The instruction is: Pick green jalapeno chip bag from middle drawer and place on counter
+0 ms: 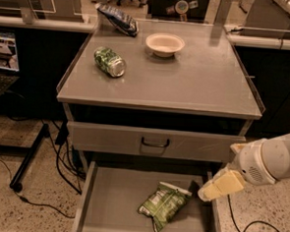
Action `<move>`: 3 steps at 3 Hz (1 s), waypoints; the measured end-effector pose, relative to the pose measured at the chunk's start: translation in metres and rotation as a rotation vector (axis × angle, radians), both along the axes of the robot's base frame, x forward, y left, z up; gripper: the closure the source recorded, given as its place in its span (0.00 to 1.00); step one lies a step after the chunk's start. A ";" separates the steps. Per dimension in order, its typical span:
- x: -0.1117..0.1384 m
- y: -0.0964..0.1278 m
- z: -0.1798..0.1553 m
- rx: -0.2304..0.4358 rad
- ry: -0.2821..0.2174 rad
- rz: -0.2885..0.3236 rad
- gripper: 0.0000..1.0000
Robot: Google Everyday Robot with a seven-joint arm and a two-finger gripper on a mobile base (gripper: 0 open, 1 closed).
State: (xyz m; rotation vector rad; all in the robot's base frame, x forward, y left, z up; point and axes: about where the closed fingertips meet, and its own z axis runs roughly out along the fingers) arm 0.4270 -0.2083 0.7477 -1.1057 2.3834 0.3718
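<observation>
The green jalapeno chip bag [164,206] lies flat in the open middle drawer [107,209], right of the drawer's middle. The counter [196,77] is the grey cabinet top above. My gripper [218,186] comes in from the right on a white arm, its cream fingertip just above the drawer's right edge, a short way right of the bag and not touching it.
On the counter lie a green drink can [109,61], a cream bowl [164,44] and a dark blue chip bag [117,19]. A closed drawer front with a dark loop handle [154,142] sits above the open drawer. Cables run over the floor on both sides.
</observation>
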 end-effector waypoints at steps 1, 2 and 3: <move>0.002 0.001 -0.005 0.013 0.005 -0.001 0.00; -0.001 0.002 -0.004 0.008 -0.010 -0.024 0.00; -0.006 0.011 -0.035 0.049 -0.010 -0.079 0.00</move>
